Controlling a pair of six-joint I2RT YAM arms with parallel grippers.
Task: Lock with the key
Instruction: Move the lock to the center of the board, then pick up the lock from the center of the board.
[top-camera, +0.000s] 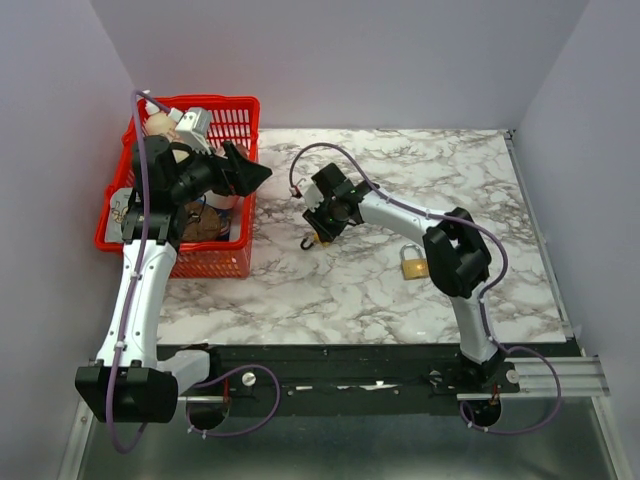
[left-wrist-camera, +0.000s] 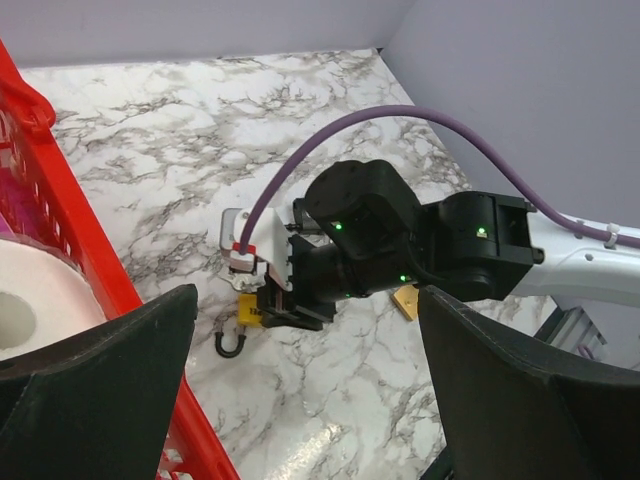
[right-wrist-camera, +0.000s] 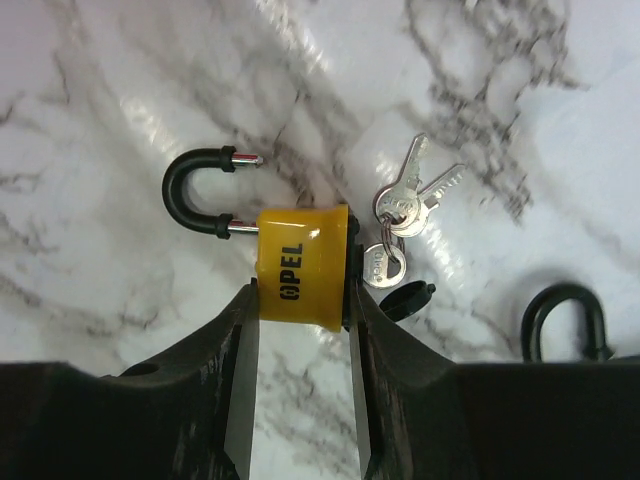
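While the right gripper (right-wrist-camera: 300, 296) rests low over the marble tabletop (right-wrist-camera: 120, 90), we see its two fingers (right-wrist-camera: 215, 372) clamped on the yellow padlock (right-wrist-camera: 300, 240), one pad against each of two opposite faces of the body. The lock's black-sleeved shackle (right-wrist-camera: 185, 195) juts out past the left finger, swung open, with its bare metal tip free of the body. Just beyond the right finger lies the bunch of keys (right-wrist-camera: 408, 195) on a ring. One round silver key head (right-wrist-camera: 380, 265) touches the edge of the lock body, though we cannot tell whether it is seated in the keyway. A small black tab (right-wrist-camera: 408, 298) lies beside that same finger, and further out on that side a second black shackle (right-wrist-camera: 565, 318) shows, its body hidden. In the overhead view a brass padlock (top-camera: 413, 263) lies on the table well to the right of these fingers, next to the right arm's elbow. The left gripper (top-camera: 250, 170) hangs in the air over the right rim of the red basket (top-camera: 215, 262), its fingers (left-wrist-camera: 110, 375) spread wide apart and holding nothing. Between them, in the left wrist view, we look straight at the right gripper and its lock. A white roll (left-wrist-camera: 25, 300) sits in the basket just outside the left finger.
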